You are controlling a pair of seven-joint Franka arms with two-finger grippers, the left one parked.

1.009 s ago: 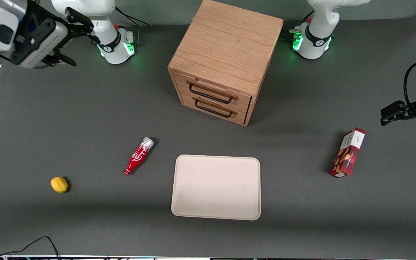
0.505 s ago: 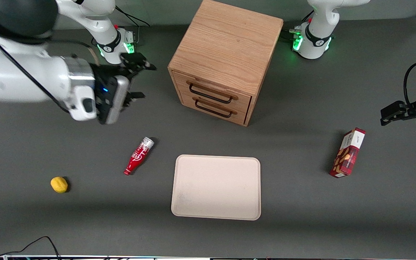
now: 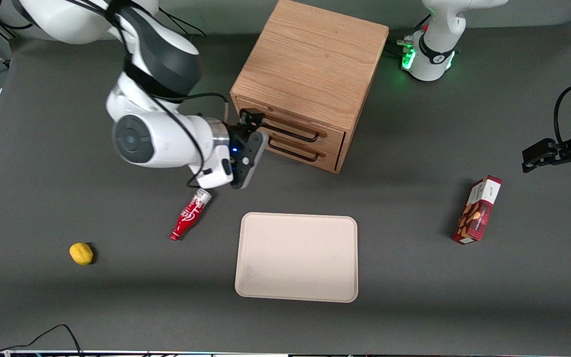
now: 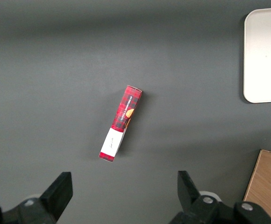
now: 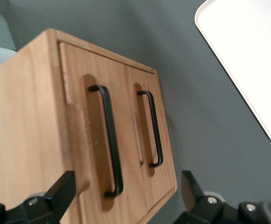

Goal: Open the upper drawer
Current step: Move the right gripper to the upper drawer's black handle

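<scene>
The boxy oak cabinet [image 3: 310,64] stands in the middle of the table, farther from the front camera than the tray. Its upper drawer [image 3: 293,124] is shut, with its black wire handle [image 3: 290,131] above the lower drawer's handle [image 3: 293,151]. My right gripper [image 3: 257,130] is open and empty, close in front of the drawer fronts at the working arm's end of the handles. In the right wrist view the upper drawer [image 5: 93,121] and its handle [image 5: 111,140] lie between my spread fingers, with the gripper [image 5: 126,191] not touching them.
A red bottle [image 3: 190,214] lies on the table just nearer the camera than my gripper. A cream tray [image 3: 296,257] lies in front of the cabinet. A yellow lemon [image 3: 81,253] lies toward the working arm's end. A red snack box [image 3: 477,209] stands toward the parked arm's end.
My right arm has swung from the working arm's end of the table down to the cabinet's front. The gripper now faces the drawer handles. Both drawers have stayed shut.
</scene>
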